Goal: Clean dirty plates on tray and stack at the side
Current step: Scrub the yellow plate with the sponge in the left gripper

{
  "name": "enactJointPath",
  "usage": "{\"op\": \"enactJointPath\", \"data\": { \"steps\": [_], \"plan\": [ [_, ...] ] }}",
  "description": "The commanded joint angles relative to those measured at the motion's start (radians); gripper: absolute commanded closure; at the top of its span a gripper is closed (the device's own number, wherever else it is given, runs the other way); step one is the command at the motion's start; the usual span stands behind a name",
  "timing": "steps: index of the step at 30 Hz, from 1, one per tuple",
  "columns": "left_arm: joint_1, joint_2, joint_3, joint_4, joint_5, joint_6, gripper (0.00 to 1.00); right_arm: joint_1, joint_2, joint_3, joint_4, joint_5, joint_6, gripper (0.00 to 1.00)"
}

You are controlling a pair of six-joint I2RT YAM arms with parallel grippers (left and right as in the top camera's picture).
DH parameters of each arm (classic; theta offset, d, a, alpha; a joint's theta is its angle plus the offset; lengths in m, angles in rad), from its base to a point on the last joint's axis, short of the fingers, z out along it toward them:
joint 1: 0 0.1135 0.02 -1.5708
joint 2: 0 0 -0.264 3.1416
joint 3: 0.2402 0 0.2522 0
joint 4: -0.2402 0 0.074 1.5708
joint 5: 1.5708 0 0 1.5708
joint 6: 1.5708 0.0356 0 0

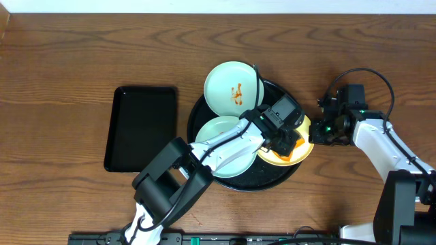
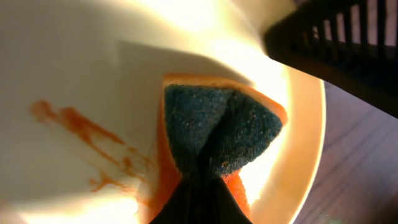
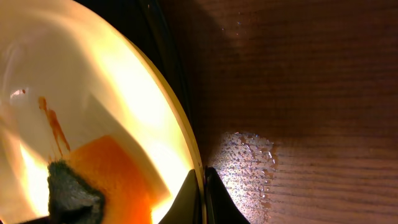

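yellow plate (image 1: 304, 150) mostly hidden | left gripper (image 2: 200, 186) pinching sponge (image 2: 217, 130), cut off

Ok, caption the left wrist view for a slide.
Left gripper pinches an orange sponge on the sauce-streaked yellow plate.

You see a yellow plate (image 2: 93, 62) streaked orange-brown, an orange sponge (image 2: 217, 134) faced dark green, a mint-green plate (image 1: 221, 85) at upper centre marked orange, a second mint-green plate (image 1: 219, 131) below it, a black round tray (image 1: 193, 117) and a brown wood-grain tabletop (image 1: 68, 54).
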Motion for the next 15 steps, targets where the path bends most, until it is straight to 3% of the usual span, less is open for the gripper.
{"op": "enactJointPath", "data": {
  "steps": [1, 5, 10, 15],
  "plan": [
    [0.032, 0.016, 0.006, -0.006, -0.143, 0.0, 0.93, 0.01, -0.013, 0.007, -0.008, -0.005, 0.006, 0.99],
    [0.077, 0.016, 0.006, 0.0, -0.254, 0.0, 0.92, 0.01, -0.013, 0.007, -0.008, -0.005, 0.006, 0.99],
    [0.126, 0.016, 0.006, -0.012, -0.252, -0.001, 0.92, 0.01, -0.013, 0.007, -0.014, -0.005, 0.006, 0.99],
    [0.122, 0.016, 0.006, -0.103, -0.111, -0.001, 0.92, 0.01, -0.013, 0.007, -0.02, -0.005, 0.006, 0.99]
  ]
}}
